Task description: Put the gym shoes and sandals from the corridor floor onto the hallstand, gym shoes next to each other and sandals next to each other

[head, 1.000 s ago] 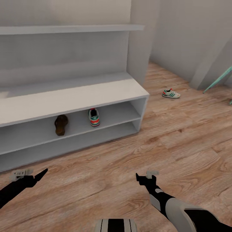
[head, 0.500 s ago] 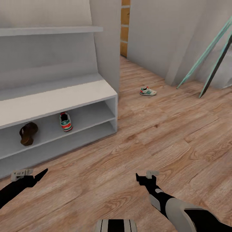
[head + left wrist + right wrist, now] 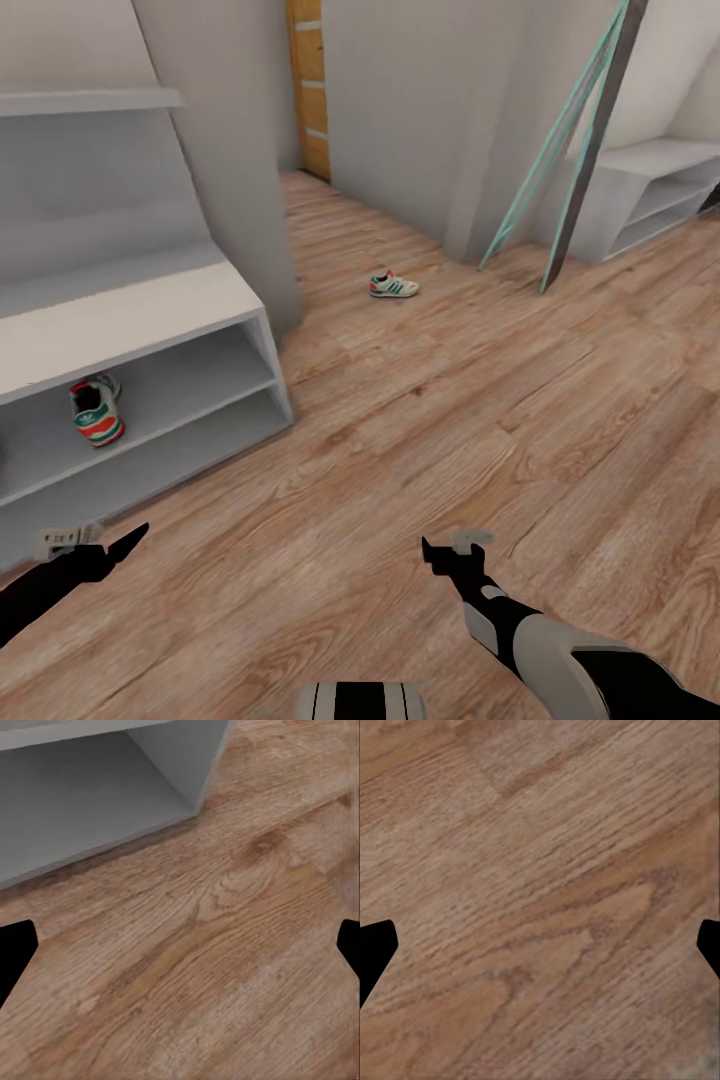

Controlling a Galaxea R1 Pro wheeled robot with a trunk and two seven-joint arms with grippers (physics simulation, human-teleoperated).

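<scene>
One gym shoe [image 3: 97,408] stands on the upper low shelf of the pale hallstand [image 3: 130,310] at the left of the head view. The other gym shoe [image 3: 393,285] lies on the corridor floor [image 3: 450,420], beyond the rack's right end and far ahead of both arms. The sandals are out of view. My left gripper [image 3: 100,541] hovers low over the floor in front of the rack, open and empty. My right gripper [image 3: 452,546] is also open and empty above bare planks. The left wrist view shows the rack's lower corner [image 3: 187,787], with the fingertips [image 3: 15,952] spread wide.
A turquoise-framed piece [image 3: 565,150] leans against the wall at the back right. A second low white shelf unit [image 3: 650,190] stands behind it. A wooden door [image 3: 310,90] closes the corridor's far end. A wall corner [image 3: 470,230] juts out behind the floor shoe.
The camera has swung to the right, so the rack and shoes have slid left in the picture and the sandal on the shelf has left the view. Both arms keep their pose.
</scene>
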